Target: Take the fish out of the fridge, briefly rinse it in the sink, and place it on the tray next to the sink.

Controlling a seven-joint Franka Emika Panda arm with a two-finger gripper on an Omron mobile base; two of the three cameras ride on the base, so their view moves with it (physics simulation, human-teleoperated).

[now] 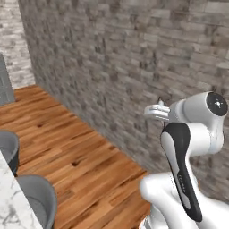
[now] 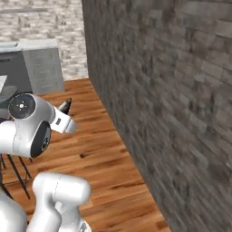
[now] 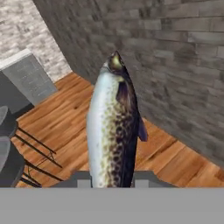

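pincer: pincer [image 3: 113, 181] clamped on the tail end of the fish [image 3: 113, 127]
fish: held in the air, head pointing away, near the brick wall [image 3: 183, 65]
risk: fish may slip out while being carried, or its head may strike the wall

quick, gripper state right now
gripper: shut on the fish, which sticks out from between the fingers toward the brick wall

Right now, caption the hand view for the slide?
Gripper shut on the fish, carried past a grey brick wall above wood floor.
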